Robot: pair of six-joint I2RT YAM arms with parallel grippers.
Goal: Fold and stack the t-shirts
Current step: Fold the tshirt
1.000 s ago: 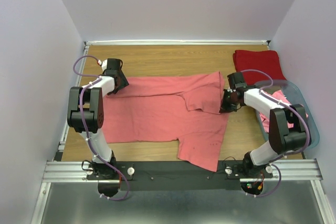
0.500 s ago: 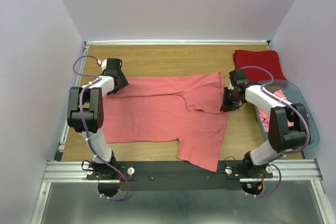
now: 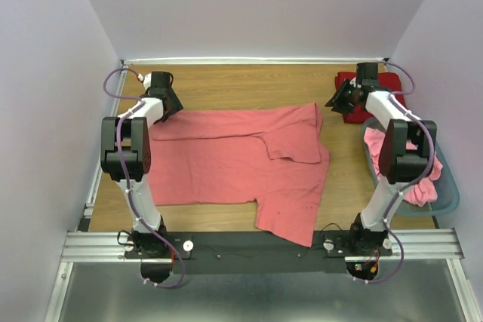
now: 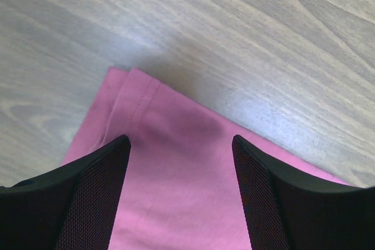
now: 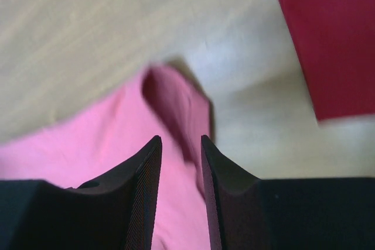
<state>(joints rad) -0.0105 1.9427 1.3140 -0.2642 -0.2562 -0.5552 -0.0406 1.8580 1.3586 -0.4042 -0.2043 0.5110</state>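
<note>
A: Near side first, quick.
B: Grey-blue basket point(image 3: 450, 195) at the near right, with loose salmon tees point(image 3: 411, 175) heaped in it. Mid table point(image 3: 241, 84), one salmon t-shirt point(image 3: 219, 171) lies with its far side folded over. Its long axis runs left to right: hem left, sleeves right, one sleeve pointing at the arm bases.

A: Hands?
B: Both are at the shirt's far edge. The left hand point(image 4: 179, 144) hangs over the far-left hem corner, fingers well apart with nothing between them; the cloth sits directly below and the corner tip just beyond. The right hand point(image 5: 179, 141) is off the far-right corner, between it and the folded red t-shirt point(image 5: 334, 33) at the far right.

A: Is the right hand holding anything?
B: Fingers are part open with a clear gap. The wrist view is blurred and pink shows past the tips, but no cloth is pinched.

A: Next move?
B: Probably taking the far edge and folding it toward the near side, across the long axis. The left hand is lined up. The right hand sits just outboard of its corner, so the cloth lies to its left.
</note>
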